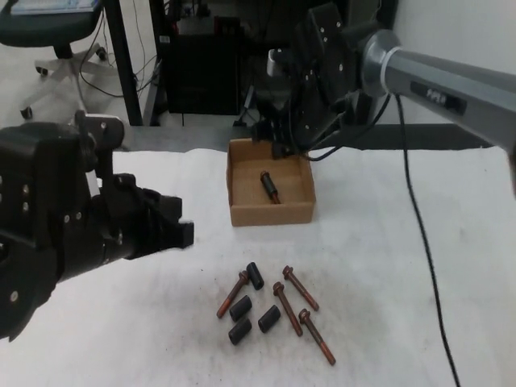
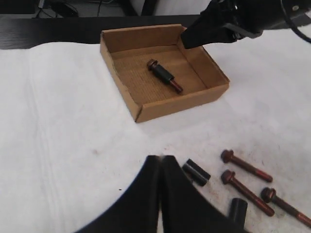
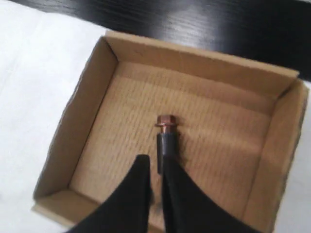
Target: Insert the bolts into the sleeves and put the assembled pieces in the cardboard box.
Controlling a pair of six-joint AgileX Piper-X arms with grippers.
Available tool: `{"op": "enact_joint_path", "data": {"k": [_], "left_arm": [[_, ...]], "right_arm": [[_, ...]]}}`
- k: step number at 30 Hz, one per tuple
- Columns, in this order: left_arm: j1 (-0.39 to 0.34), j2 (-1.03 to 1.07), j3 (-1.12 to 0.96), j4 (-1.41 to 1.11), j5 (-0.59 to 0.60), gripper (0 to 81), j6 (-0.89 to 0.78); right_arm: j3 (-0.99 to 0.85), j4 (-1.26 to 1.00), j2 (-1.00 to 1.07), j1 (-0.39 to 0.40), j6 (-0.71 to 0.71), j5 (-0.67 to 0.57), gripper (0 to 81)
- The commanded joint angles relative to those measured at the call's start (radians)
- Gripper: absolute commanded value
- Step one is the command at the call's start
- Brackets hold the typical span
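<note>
- Cardboard box (image 1: pixel 270 214): centre of the white cloth (image 1: pixel 403 282), toward the far edge.
- Assembled piece (image 3: pixel 166 141), a bolt in a sleeve: lying flat on the box floor.
- Four loose bolts (image 1: pixel 300 288) and four loose sleeves (image 1: pixel 240 308): clustered on the cloth on the near side of the box.
- Right gripper (image 3: pixel 155 165): above the box, fingers nearly pressed together, holding nothing.
- Left gripper (image 2: pixel 161 160): above the cloth, left of the loose parts, fingers pressed together, empty.
</note>
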Motion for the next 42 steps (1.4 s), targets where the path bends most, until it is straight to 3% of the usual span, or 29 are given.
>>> {"op": "enact_joint_path", "data": {"k": [1,4,10,15,24,30,33,39,42], "left_arm": [[-0.020,-0.012,-0.005,0.049,0.037,0.3,0.100],[-0.043,-0.012,-0.005,0.110,0.047,0.3,0.124],[-0.093,0.000,-0.024,0.151,0.059,0.3,0.151],[-0.133,0.089,-0.102,0.231,0.055,0.3,0.203],[-0.161,0.438,-0.459,0.505,-0.027,0.3,0.228],[-0.191,0.600,-0.671,0.655,-0.027,0.1,0.296],[-0.211,0.641,-0.709,0.700,-0.034,5.3,0.345],[-0.251,0.677,-0.712,0.708,-0.184,27.0,0.355],[-0.261,0.690,-0.712,0.730,-0.242,32.7,0.337]], "right_arm": [[-0.004,0.065,-0.069,-0.015,0.080,-0.078,0.3],[0.042,0.106,-0.149,-0.027,0.084,-0.159,0.4],[0.259,0.119,-0.409,-0.027,-0.042,-0.127,0.4],[0.494,0.098,-0.683,-0.027,-0.048,-0.132,0.4],[0.841,0.097,-1.206,-0.027,-0.034,-0.132,0.4],[0.971,0.097,-1.423,-0.027,-0.002,-0.132,0.4],[1.006,0.115,-1.471,-0.027,-0.002,-0.132,0.4],[1.008,0.213,-1.495,-0.027,-0.002,-0.132,0.4],[1.008,0.226,-1.495,-0.027,-0.002,-0.132,0.4]]}}
